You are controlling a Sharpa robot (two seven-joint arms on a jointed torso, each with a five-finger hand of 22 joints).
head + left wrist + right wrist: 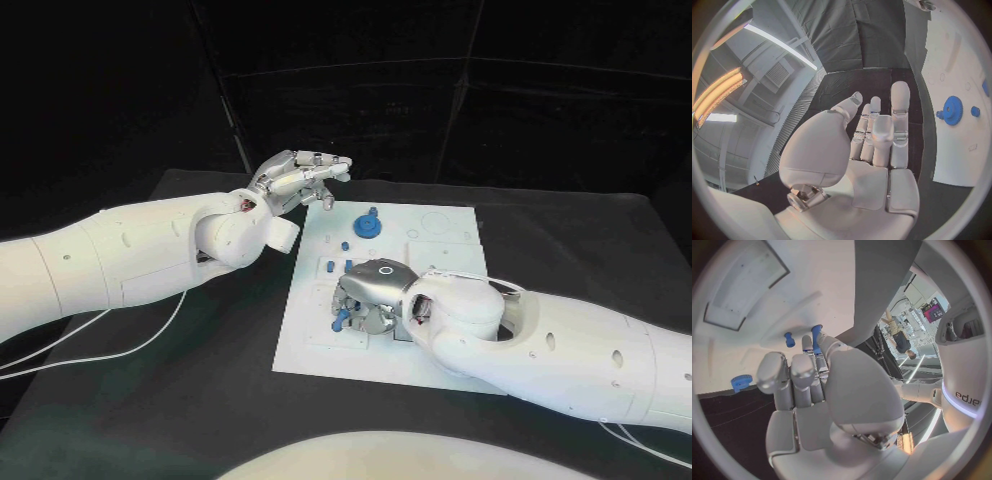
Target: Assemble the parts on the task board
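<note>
Now the right robot hand (372, 290) pinches a blue peg (340, 319) over the task board (433, 355).

Open board (433, 225) far-right corner; blue gear (369, 225), right hand (372, 290) mid-board obstacles.

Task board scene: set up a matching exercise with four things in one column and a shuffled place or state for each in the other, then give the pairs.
Things:
1. left hand
2. right hand
3. blue gear
4. task board

Places or states:
A. white plate lying flat on the black table
B. lies on the board near its far edge
C. raised off the board's far left corner, holding nothing
D. down over the middle of the board, fingers at a blue peg

Pairs: 1-C, 2-D, 3-B, 4-A
</note>
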